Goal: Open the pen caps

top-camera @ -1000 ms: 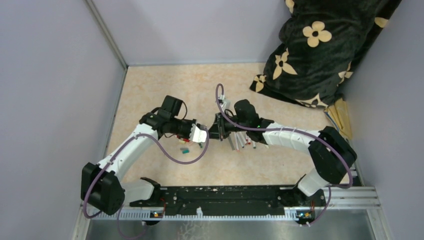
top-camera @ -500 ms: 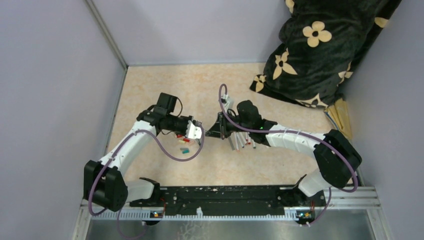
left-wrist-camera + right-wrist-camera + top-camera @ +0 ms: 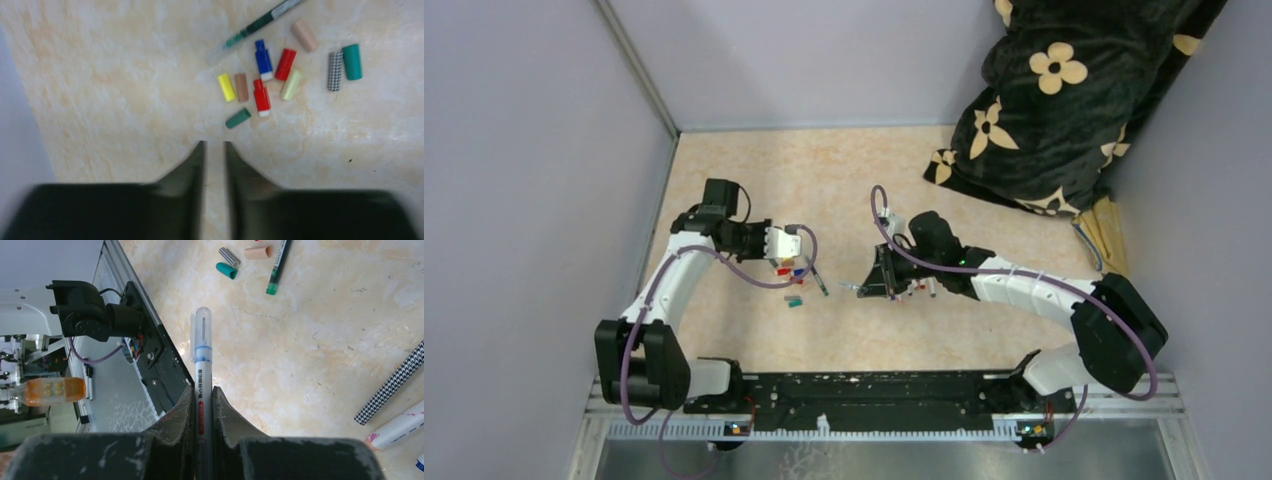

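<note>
My right gripper is shut on a white-barrelled pen whose clear, blue-tinted cap sticks out ahead of the jaws. Seen from above, that gripper points left at mid-table. My left gripper hangs over bare tabletop with its jaws nearly together and nothing between them. Just ahead of it lie several loose pen caps: yellow, red, blue, dark green, teal. A capped green pen lies beyond them. From above, the left gripper sits beside the caps.
More pens lie under the right wrist, among them a houndstooth one. A black flowered blanket fills the back right corner. Purple walls close in the left and far sides. The black base rail runs along the near edge.
The two grippers were tip to tip at the middle; the left arm has since pulled away to the left and closed empty. The right gripper has dropped slightly, keeping the pen.
</note>
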Action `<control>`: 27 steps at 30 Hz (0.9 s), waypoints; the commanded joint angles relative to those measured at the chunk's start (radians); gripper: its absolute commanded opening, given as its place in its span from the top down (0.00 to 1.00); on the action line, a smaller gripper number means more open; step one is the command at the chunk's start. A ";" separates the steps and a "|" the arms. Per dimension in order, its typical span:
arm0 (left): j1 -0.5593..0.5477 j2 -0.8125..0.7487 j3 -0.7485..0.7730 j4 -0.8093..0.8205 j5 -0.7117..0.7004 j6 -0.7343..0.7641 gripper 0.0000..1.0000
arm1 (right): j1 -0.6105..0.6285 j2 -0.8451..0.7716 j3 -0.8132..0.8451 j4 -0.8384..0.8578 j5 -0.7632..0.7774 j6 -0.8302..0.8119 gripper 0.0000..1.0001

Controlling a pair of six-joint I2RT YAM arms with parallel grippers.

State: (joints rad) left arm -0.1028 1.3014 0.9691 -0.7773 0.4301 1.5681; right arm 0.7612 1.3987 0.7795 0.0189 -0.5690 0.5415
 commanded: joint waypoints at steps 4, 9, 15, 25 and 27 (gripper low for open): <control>-0.191 -0.122 0.027 -0.109 0.301 -0.146 0.20 | -0.009 0.059 0.097 0.128 -0.068 0.054 1.00; -0.283 -0.133 0.005 -0.079 0.313 -0.220 0.02 | -0.009 0.098 0.144 0.174 -0.089 0.086 1.00; -0.325 -0.109 0.034 -0.102 0.330 -0.222 0.13 | -0.008 0.140 0.175 0.221 -0.099 0.115 1.00; -0.355 -0.091 0.040 -0.091 0.301 -0.236 0.36 | -0.008 0.183 0.198 0.292 -0.127 0.162 1.00; -0.355 -0.078 0.046 -0.083 0.277 -0.245 0.51 | -0.007 0.182 0.191 0.297 -0.130 0.165 1.00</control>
State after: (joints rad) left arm -0.4500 1.1969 0.9897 -0.8520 0.6998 1.3350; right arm 0.7605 1.5795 0.9371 0.2390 -0.6830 0.6868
